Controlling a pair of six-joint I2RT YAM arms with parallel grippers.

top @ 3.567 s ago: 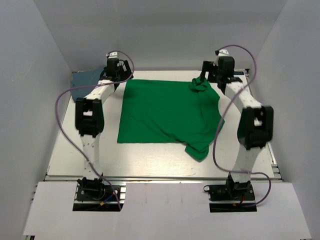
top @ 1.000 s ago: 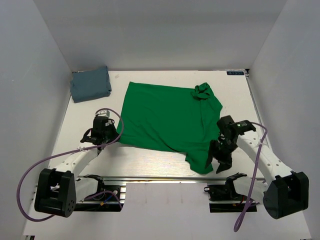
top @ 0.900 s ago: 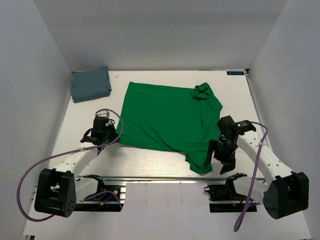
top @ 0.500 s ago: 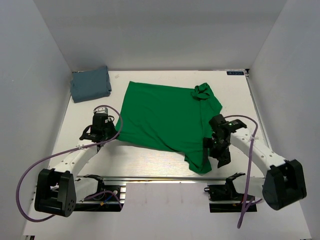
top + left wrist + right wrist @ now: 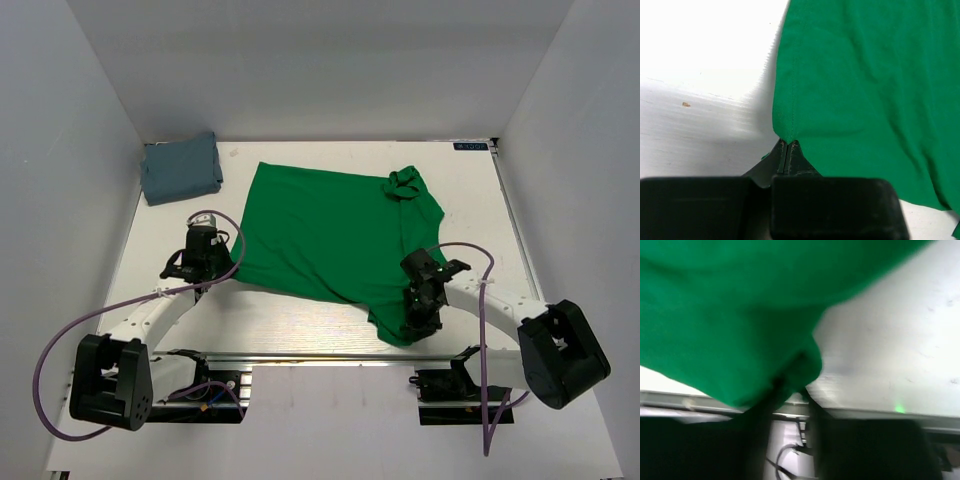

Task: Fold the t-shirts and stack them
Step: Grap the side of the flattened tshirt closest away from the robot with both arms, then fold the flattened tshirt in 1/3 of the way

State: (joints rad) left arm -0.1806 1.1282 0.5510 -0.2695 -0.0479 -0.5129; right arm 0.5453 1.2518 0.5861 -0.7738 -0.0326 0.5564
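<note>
T-shirts: two (one of each colour).
Green t-shirt (image 5: 330, 230): spread mid-table (image 5: 300, 312), far-right sleeve bunched.
Grey-blue t-shirt (image 5: 180, 170): folded, far-left corner, well apart from the green t-shirt.
Left gripper (image 5: 785, 150): fingers together, pinching the green t-shirt's near-left corner.
Right gripper (image 5: 790, 390): at the near-right sleeve, green cloth between its fingers; view blurred, cannot tell if clamped.

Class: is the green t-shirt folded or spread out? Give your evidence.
Spread out. The green t-shirt lies open and mostly flat across the table, with only one far corner bunched.
</note>
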